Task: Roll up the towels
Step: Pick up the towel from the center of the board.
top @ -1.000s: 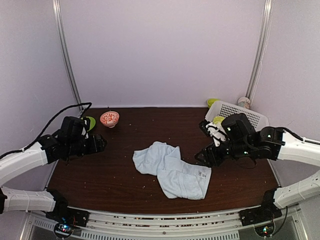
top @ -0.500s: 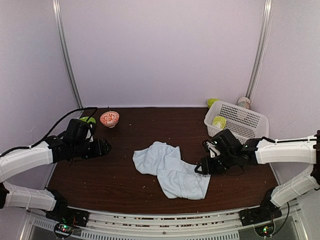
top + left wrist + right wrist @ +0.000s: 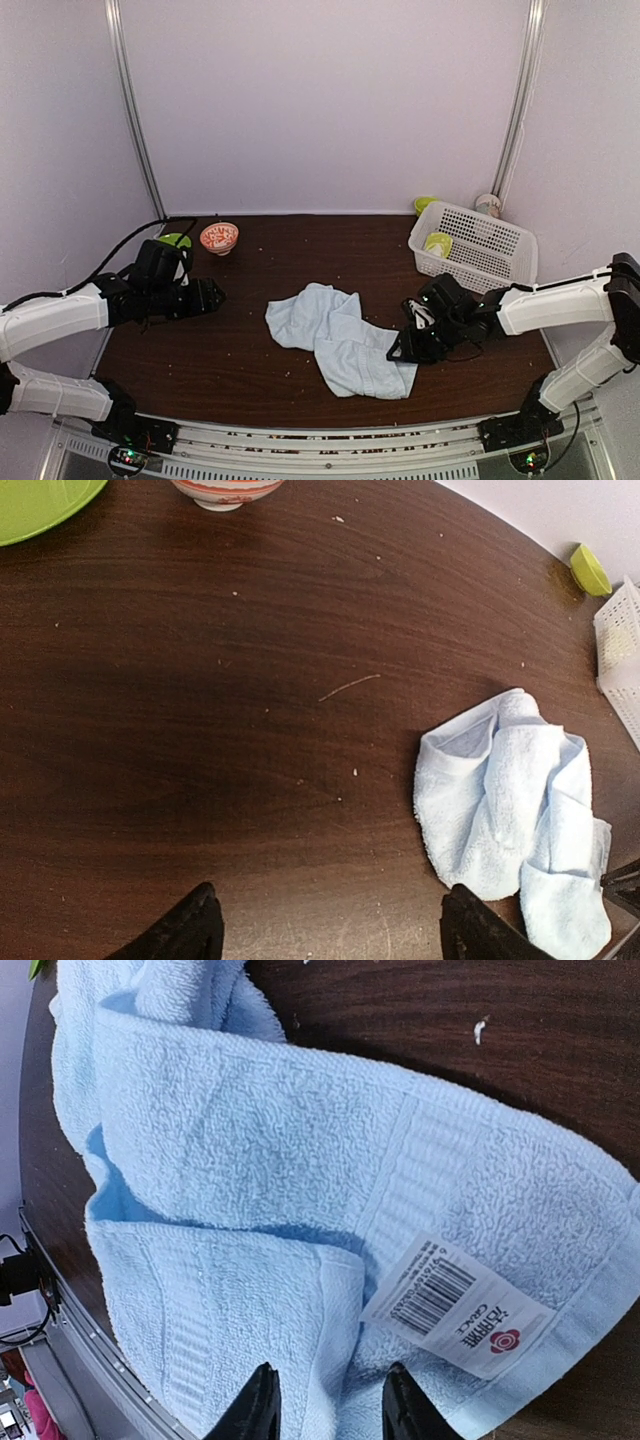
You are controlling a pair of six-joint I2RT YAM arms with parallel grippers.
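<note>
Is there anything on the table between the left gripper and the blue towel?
Nothing visible does. Between the left gripper and the pale blue towel lies only bare table with a few crumbs. The patterned bowl and the green dish sit farther back, off that line.

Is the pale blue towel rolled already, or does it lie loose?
Not rolled. The pale blue towel lies crumpled on the table, with loose overlapping folds and its label facing up.

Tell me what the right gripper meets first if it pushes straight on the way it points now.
The pale blue towel: its folded edge beside the barcode label lies directly ahead of the right gripper, perhaps already touching it; depth is unclear.
</note>
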